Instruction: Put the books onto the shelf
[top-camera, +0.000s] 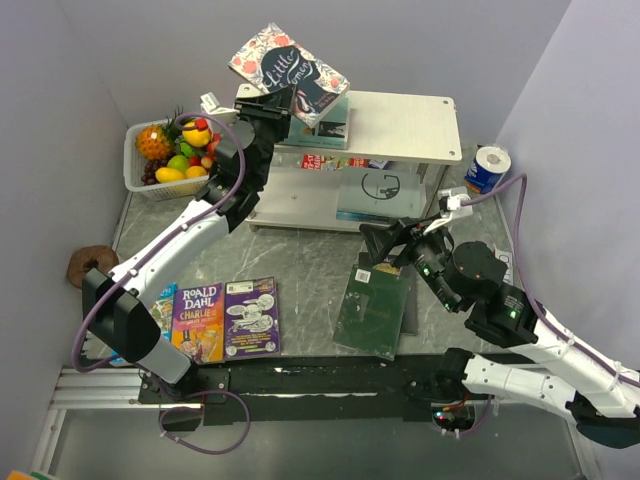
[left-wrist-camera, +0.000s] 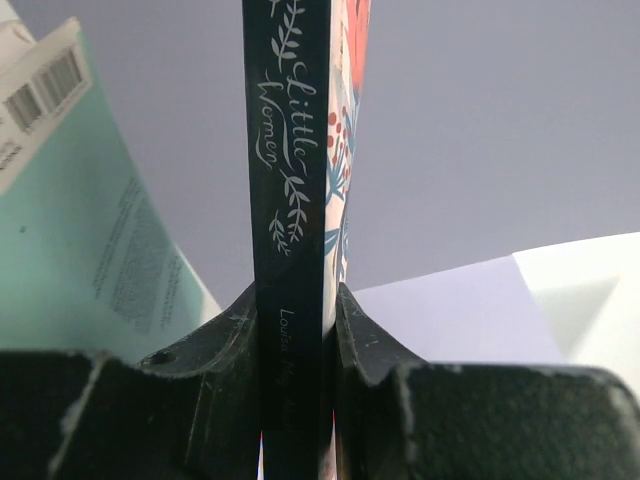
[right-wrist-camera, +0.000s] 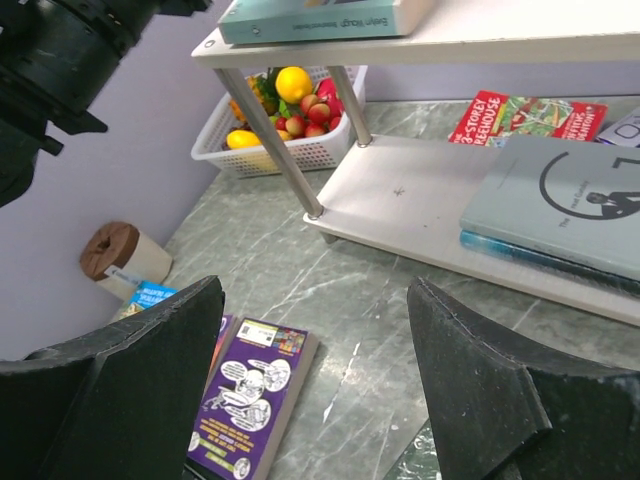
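Shelving roughly half done, Little Women book (top-camera: 288, 62) mid-air over the shelf (top-camera: 410, 125).
Its spine is clamped in left fingers (left-wrist-camera: 225, 340), tilted above the top board, not set down. Right fingers (right-wrist-camera: 150, 350) are wide apart and empty, hovering over the surface (top-camera: 310, 250) by the dark green book (top-camera: 375, 310). Shelved: teal book (right-wrist-camera: 310, 20) on top, grey circle-cover book (right-wrist-camera: 560, 195) below; red Treehouse book (right-wrist-camera: 510, 112) lies on the surface behind the shelf. Left on the surface: the green one, Roald Dahl book (top-camera: 197, 320), purple cartoon book (top-camera: 250, 315), blue book (top-camera: 165, 297).
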